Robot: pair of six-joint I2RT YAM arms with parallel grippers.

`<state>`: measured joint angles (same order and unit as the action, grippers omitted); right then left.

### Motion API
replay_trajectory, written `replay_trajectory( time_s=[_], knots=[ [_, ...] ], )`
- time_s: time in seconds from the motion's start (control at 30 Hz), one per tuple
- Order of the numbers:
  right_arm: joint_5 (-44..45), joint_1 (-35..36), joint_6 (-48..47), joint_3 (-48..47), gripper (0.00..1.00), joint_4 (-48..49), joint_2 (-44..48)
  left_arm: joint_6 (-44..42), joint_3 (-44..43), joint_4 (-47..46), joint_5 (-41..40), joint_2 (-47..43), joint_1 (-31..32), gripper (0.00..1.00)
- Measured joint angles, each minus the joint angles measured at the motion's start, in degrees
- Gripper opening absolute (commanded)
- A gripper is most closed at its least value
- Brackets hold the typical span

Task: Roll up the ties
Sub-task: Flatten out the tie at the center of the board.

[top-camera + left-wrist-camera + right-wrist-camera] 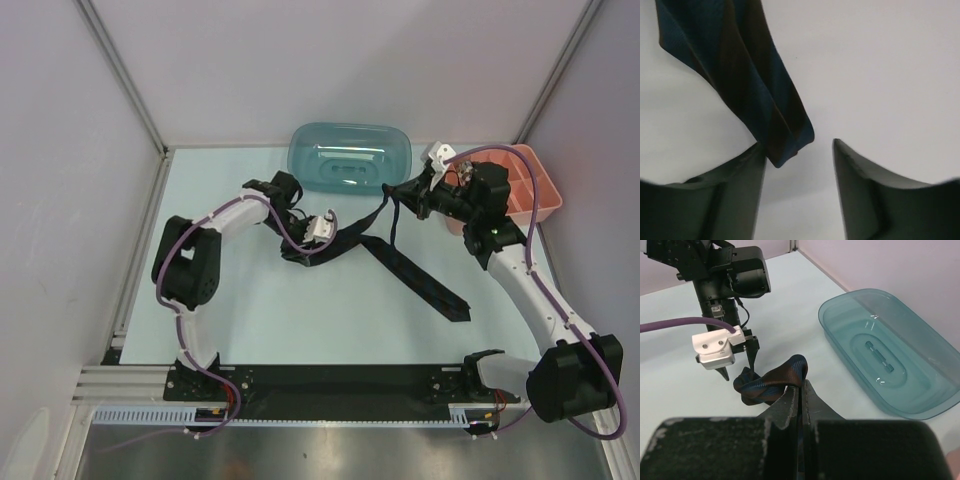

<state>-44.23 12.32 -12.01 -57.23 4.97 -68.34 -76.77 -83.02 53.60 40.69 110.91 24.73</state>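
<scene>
Lying seemingly off-centre, the dark striped fabric necktie could slip the parted jaws of the left gripper; the right gripper clenches it.

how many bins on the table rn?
2. Teal tub at back centre; pink divided tray at back right, partly covered by the right arm. No others show, though the arms could hide something small.

Navy-brown striped tie; teal tub
</scene>
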Motion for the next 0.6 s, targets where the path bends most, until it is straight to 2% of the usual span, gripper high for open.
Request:
replay_trajectory(
  time_s=[0.03,0.07,0.17,0.27,0.4,0.5,0.6],
  knots=[
    [0.00,-0.07,0.02,0.04,0.00,-0.02,0.04,1.05,0.26,-0.83,-0.02,0.00,0.07,0.39],
    [-0.02,-0.17,0.04,0.11,0.00,0.00,0.09,2.34,0.50,-2.19,-0.07,0.00,0.22,0.25],
    [-0.02,-0.46,0.17,0.24,0.00,-0.04,0.22,7.54,0.55,-6.69,-0.39,-0.26,0.83,0.00],
    [-0.02,-0.68,0.22,0.46,0.00,0.00,0.52,13.86,1.03,-12.00,-0.79,-2.19,1.16,0.00],
    [0.02,-0.79,0.24,1.22,0.00,0.00,0.72,30.51,4.31,-23.93,-4.22,-9.40,1.03,0.00],
    [0.02,-0.79,0.20,1.57,0.00,0.00,0.72,45.53,5.97,-33.79,-10.99,-14.62,0.76,0.00],
    [0.02,-0.79,0.20,1.90,0.00,0.07,0.55,61.44,7.30,-42.25,-21.20,-18.51,0.26,0.00]
  ],
)
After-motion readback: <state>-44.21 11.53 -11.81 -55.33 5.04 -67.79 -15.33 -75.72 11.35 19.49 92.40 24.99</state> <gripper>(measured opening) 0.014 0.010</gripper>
